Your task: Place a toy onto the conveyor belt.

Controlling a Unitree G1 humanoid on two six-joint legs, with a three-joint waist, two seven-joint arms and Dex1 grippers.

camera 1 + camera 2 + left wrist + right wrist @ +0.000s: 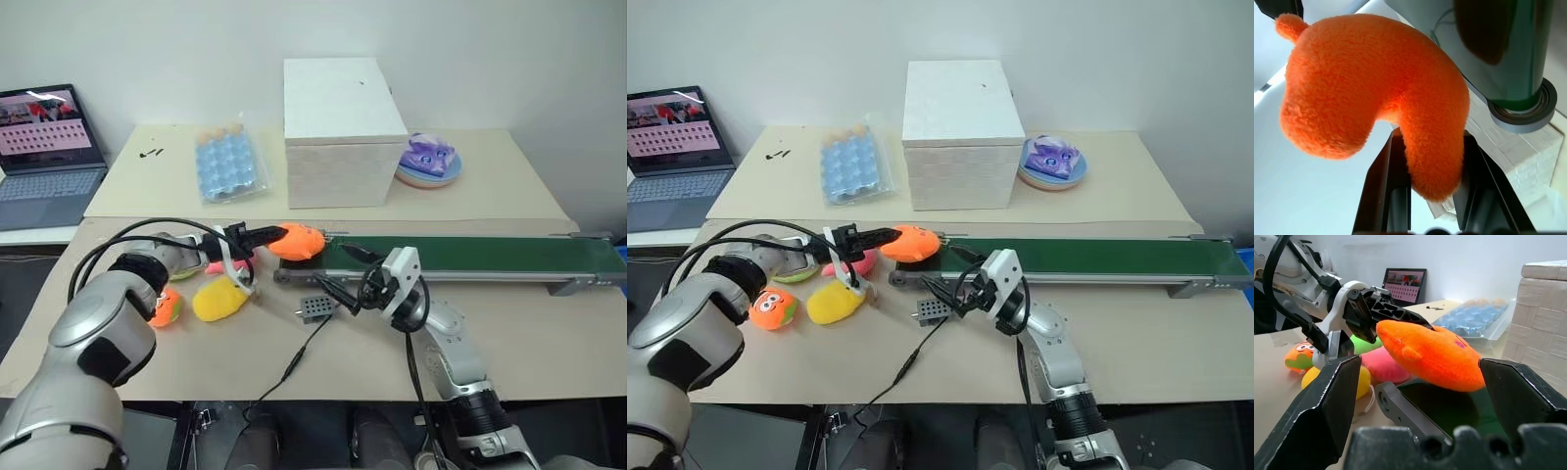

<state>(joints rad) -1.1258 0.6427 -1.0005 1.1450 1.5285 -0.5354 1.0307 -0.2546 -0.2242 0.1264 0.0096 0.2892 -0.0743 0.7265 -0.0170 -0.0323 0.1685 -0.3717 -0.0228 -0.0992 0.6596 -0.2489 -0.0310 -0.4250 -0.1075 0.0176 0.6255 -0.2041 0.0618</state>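
Left pincer (266, 236) clamped on the orange toy (297, 241), holding it in the air just above the left end of the green conveyor belt (470, 257). Right pincer (346, 270), fingers spread apart and holding nothing, points at the toy from the near side. A yellow plush (219, 299) lies on the bench (529, 333).
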